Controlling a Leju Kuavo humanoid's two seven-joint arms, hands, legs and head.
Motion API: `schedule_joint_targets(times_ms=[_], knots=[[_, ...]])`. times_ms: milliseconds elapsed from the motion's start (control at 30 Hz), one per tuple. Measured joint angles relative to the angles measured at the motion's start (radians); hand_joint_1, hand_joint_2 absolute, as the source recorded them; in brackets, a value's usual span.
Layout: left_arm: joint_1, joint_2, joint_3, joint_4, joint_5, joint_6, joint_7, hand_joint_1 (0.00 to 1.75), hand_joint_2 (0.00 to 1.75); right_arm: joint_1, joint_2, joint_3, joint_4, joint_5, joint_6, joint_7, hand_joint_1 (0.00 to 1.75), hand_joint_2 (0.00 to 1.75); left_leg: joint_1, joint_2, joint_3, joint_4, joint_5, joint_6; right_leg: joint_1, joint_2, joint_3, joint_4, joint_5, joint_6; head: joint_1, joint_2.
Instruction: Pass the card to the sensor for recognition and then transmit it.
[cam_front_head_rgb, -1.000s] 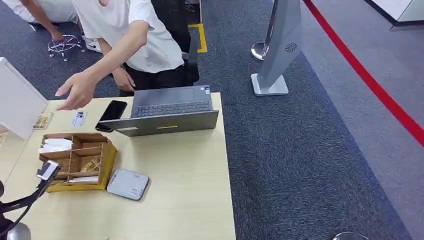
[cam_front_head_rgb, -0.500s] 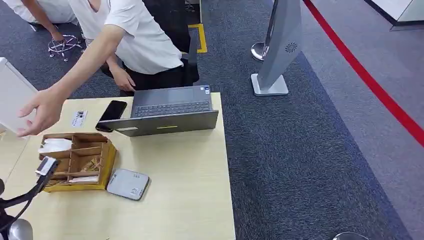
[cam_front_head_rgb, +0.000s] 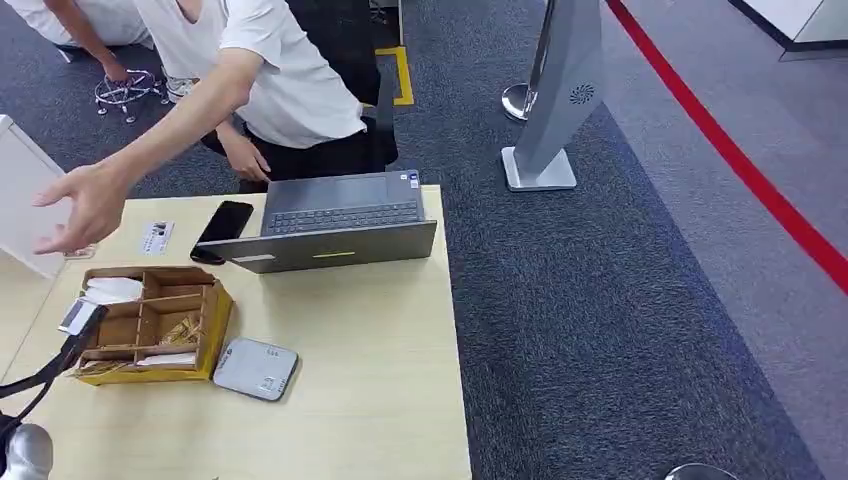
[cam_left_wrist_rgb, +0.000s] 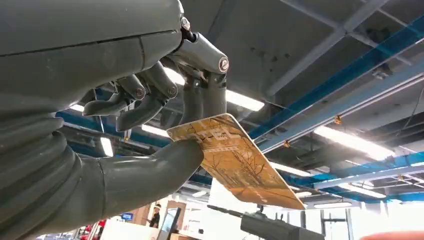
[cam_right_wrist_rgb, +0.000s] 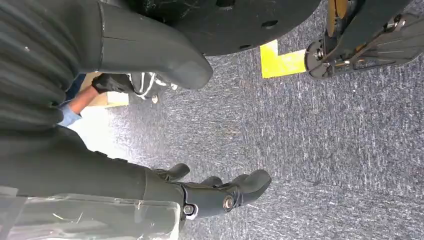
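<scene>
One card, yellow-printed, is pinched in your left hand between the thick thumb and the darker fingers; its long axis runs out and away from the palm, free end leading. In the head view the same card is not seen; a grey-white device on a black bracket is raised over the near-left corner of the table, just beside the left edge of the wooden organiser. One sensor, a flat grey pad, lies on the table touching the organiser's right side, so it lies to the right of the card and lower; the left hand is the nearer by far. One person's hand reaches in over the far-left corner, open, apart from the card. Your right hand hangs over the carpet with fingers loosely curled and nothing in them. Also on the table: one laptop, one phone, one small label. Judged from this, whichever step comes next turns on one relation: the card's free end points up and away towards the person, while the pad sits off to the right.
</scene>
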Motion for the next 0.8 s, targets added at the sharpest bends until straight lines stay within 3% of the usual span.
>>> schedule_joint_targets(times_ms=[300, 433, 500, 667, 800], knots=[[-0.004, 0.004, -0.002, 0.013, 0.0, 0.0, 0.01, 1.75, 1.75, 0.0, 0.0, 0.0, 0.0, 0.0, 0.0, 0.0, 0.0, 1.75, 0.0, 0.0, 0.0, 0.0, 0.0, 0.0, 0.0, 0.0, 0.0, 0.0, 0.0, 0.0, 0.0, 0.0], [-0.04, 0.07, -0.098, 0.074, 0.0, 0.0, 0.198, 1.75, 1.75, 0.0, 0.0, 0.0, 0.0, 0.001, -0.002, -0.011, 0.0, 1.75, 0.0, -0.001, 0.0, 0.0, 0.0, 0.0, 0.0, -0.001, -0.002, 0.0, 0.0, 0.0, 0.0, 0.0], [-0.077, 0.102, -0.163, 0.125, 0.0, 0.0, 0.252, 1.75, 1.75, -0.001, 0.0, 0.001, 0.0, 0.005, -0.001, -0.018, 0.0, 1.75, 0.0, -0.002, 0.0, 0.0, 0.0, 0.0, 0.0, -0.002, 0.0, 0.0, 0.0, 0.0, 0.0, 0.0], [-0.151, 0.157, -0.282, 0.24, 0.0, 0.0, 0.293, 1.75, 1.75, -0.001, 0.0, 0.002, 0.0, 0.015, 0.001, -0.021, 0.0, 1.75, 0.0, 0.001, 0.0, 0.0, 0.001, -0.001, 0.0, 0.001, 0.0, 0.001, 0.001, 0.0, 0.0, 0.0], [-0.181, 0.174, -0.316, 0.303, 0.0, 0.0, 0.299, 1.75, 1.75, -0.001, 0.0, 0.005, 0.0, 0.025, 0.005, -0.021, 0.0, 1.75, 0.0, 0.001, 0.0, 0.0, 0.001, 0.0, 0.0, 0.001, 0.0, 0.0, 0.001, 0.0, 0.0, 0.0]])
